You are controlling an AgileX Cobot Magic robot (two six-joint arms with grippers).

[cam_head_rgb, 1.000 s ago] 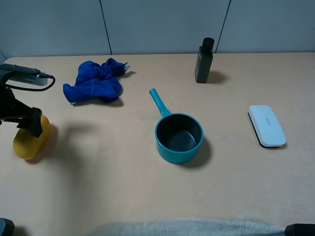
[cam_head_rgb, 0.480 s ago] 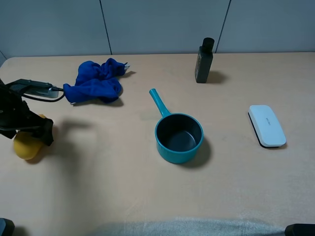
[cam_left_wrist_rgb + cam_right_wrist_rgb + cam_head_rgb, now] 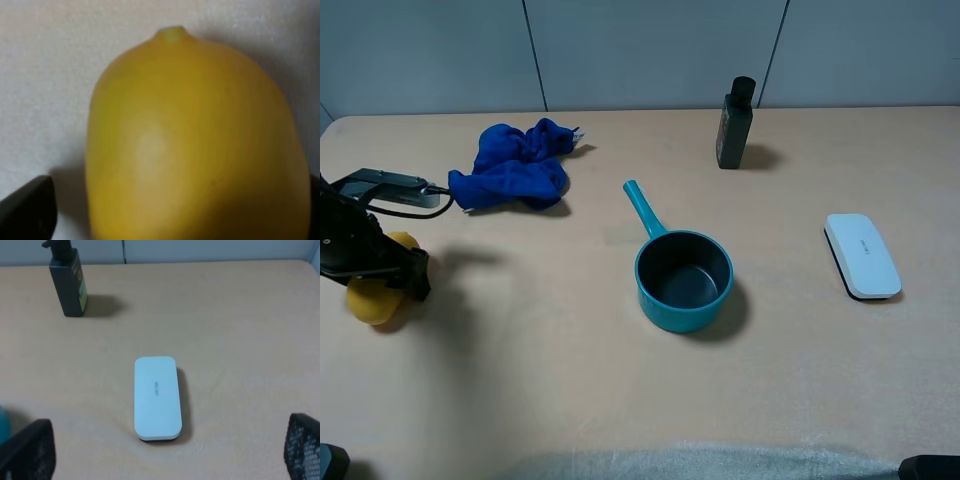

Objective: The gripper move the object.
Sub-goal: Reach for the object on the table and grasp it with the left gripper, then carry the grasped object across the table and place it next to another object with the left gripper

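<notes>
A yellow lemon [image 3: 370, 301] lies on the beige table [image 3: 540, 360] at the far left. My left gripper [image 3: 382, 272] is down over it, and its black arm hides the lemon's upper part. In the left wrist view the lemon [image 3: 195, 145] fills the frame between the two fingers; one fingertip [image 3: 27, 207] stands a little off its side, so the jaws are open around it. My right gripper [image 3: 165, 450] is open and empty, held above the table near a white box [image 3: 157, 397].
A blue cloth [image 3: 510, 165] lies at the back left. A teal saucepan [image 3: 683, 275] sits mid-table with its handle pointing back left. A black bottle [image 3: 734, 125] stands at the back. The white box [image 3: 861, 255] lies at the right.
My left gripper has moved down over the lemon, which now shows less beneath it. The right arm and the other objects have not moved.
</notes>
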